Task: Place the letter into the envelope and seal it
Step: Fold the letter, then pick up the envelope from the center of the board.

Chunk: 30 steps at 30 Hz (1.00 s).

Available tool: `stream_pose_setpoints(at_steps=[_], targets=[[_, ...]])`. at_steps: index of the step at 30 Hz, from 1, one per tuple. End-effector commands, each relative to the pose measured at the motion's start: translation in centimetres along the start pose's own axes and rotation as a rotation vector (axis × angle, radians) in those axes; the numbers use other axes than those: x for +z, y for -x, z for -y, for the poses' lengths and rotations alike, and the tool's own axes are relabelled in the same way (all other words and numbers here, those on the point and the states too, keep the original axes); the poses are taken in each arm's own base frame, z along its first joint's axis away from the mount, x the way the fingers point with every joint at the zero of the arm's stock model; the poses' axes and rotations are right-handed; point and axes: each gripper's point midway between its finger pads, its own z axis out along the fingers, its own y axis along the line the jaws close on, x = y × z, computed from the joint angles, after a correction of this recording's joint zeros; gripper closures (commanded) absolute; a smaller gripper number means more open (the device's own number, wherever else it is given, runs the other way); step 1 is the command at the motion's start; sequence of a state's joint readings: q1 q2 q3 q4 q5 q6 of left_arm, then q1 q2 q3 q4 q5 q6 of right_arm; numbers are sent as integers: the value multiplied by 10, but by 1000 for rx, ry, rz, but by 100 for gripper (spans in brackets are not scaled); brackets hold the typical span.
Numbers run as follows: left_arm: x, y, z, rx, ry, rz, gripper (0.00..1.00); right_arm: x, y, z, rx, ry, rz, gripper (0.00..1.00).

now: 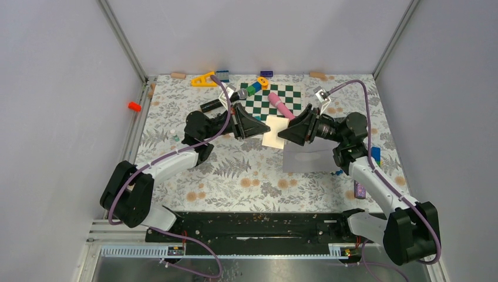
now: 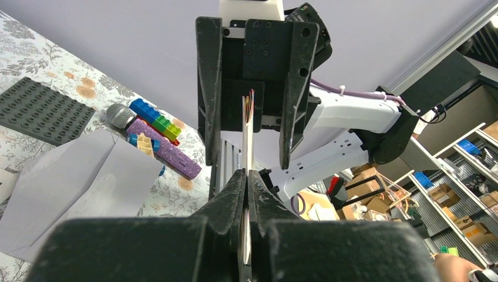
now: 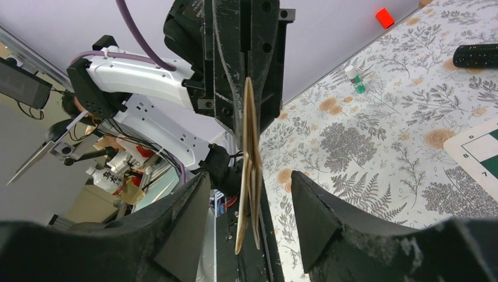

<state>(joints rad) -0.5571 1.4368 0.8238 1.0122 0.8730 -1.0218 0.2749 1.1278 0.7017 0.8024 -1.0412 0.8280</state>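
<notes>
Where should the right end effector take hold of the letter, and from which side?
Its free edge, opposite the one the left end effector pinches. The letter is held up edge-on by the left end effector, its free edge between the open fingers of the right end effector, so come straight in from the right.

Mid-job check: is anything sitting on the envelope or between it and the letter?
Nothing visible lies on the envelope, flat on the table. The letter hangs in the air, pinched by the left gripper, with the right gripper open around its far edge. Only the right arm overhangs part of the envelope.
</notes>
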Motion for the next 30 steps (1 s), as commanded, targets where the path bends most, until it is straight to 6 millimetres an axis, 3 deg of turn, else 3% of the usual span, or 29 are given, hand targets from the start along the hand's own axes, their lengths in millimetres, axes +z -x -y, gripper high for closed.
stream_pose_setpoints(at_steps=[1,5,8,10,11,13,16,17,21,25,30], targets=[[1,10,12,57,-41,54,100,1,-2,-1,-29,18,-11,40],[1,11,14,59,-47,56,100,2,-2,0,-24,18,-13,53],[1,11,13,61,-44,56,100,4,-4,-4,-23,31,-24,74],[1,10,10,59,-38,55,100,4,-6,-8,-27,48,-40,98],[1,9,8,51,-30,52,92,5,-6,-11,-32,58,-49,100],[0,6,2,47,-7,45,67,2,-1,-18,-77,71,-66,100],[-6,0,-14,68,79,58,27,-19,28,-12,-107,-28,-3,100],[-9,-4,-23,64,128,55,22,-34,44,-8,-130,-82,48,100],[-22,-20,-74,0,354,49,18,-81,76,10,-190,-280,164,100],[-28,-52,-101,-98,443,19,17,-127,59,67,-224,-683,103,100],[-10,-100,-102,-205,441,-55,15,-174,38,115,-221,-997,44,100]])
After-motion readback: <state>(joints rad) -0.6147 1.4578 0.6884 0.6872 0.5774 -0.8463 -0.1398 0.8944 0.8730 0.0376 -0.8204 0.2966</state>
